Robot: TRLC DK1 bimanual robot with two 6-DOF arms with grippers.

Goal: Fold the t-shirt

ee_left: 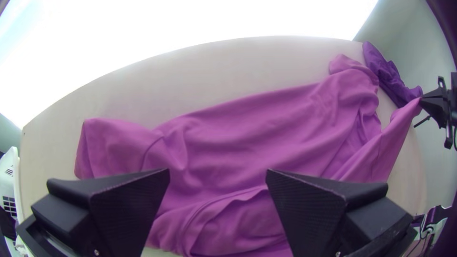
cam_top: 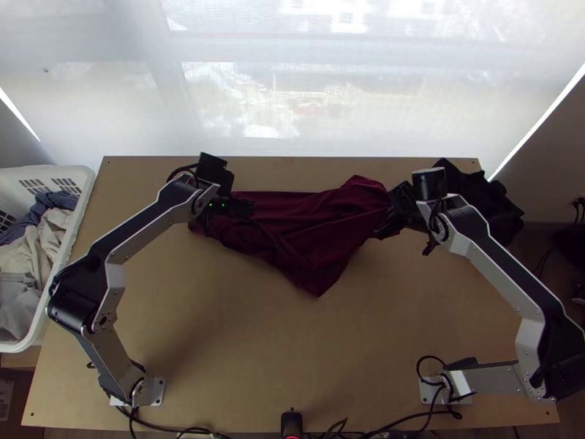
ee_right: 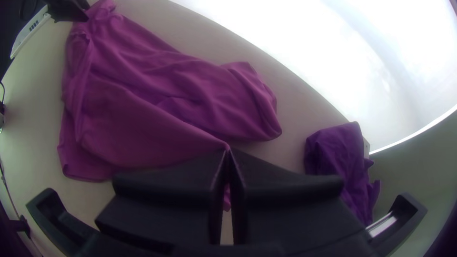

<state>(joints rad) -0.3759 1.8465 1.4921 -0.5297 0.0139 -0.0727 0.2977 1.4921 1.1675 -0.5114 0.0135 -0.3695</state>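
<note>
A dark red t-shirt (cam_top: 307,227) lies wrinkled and partly folded over at the table's far middle. At its left end is my left gripper (cam_top: 245,208); in the left wrist view, the left gripper (ee_left: 218,176) stands open above the t-shirt (ee_left: 247,123), nothing between its fingers. At the cloth's right end is my right gripper (cam_top: 387,223). In the right wrist view, the right gripper (ee_right: 228,154) is shut on a corner of the t-shirt (ee_right: 143,119), with the cloth drawn taut toward the fingertips and a bit of it showing below them.
A black cloth (cam_top: 482,197) lies bunched at the table's far right corner, just beyond the right gripper. A white basket (cam_top: 77,219) with clothes stands off the left edge. Bare wooden table (cam_top: 292,351) lies between the t-shirt and the near edge, where cables run.
</note>
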